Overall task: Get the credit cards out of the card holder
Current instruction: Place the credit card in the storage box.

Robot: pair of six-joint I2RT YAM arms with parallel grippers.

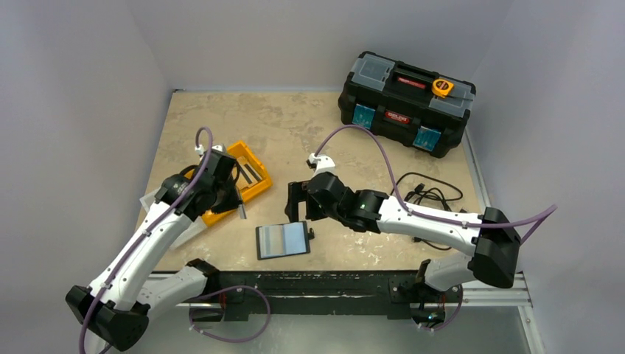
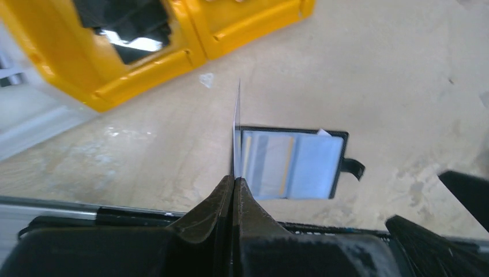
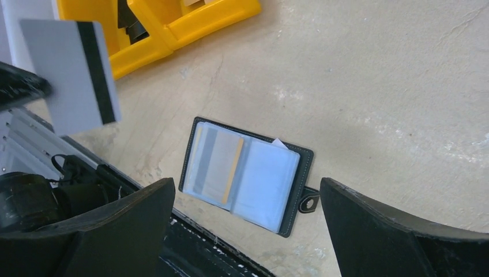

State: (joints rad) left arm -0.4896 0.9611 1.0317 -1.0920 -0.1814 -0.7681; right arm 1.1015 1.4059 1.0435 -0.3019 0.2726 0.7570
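Near the front edge of the table [image 1: 295,125], the card holder [image 1: 282,240] lies opened flat, its grey-blue inner panels facing up. Its long axis runs left to right, roughly along that edge, with the strap tab sticking out at its right end. At least one of the credit cards [image 3: 214,161] shows through the clear sleeve of the left-hand panel, with an orange stripe along one side. How many more sit in there cannot be told.

Just beyond the holder's far edge, over its right half, hangs the right gripper [image 1: 298,206]. Its fingers are spread wide with nothing between them, and in its wrist view they frame the holder on both sides. The left gripper [image 2: 233,179] is off the holder's left end, between it and the orange bin [image 1: 247,173]. It is pinched tight on one freed card [image 3: 72,75], light-faced with a dark stripe, which is held upright and clear of the table.

The right arm looks like the nearer and the free one, so the holder lies toward the robot from its fingertips. A reach would probably come down and back toward the near edge. The left arm probably has to put its card down first.
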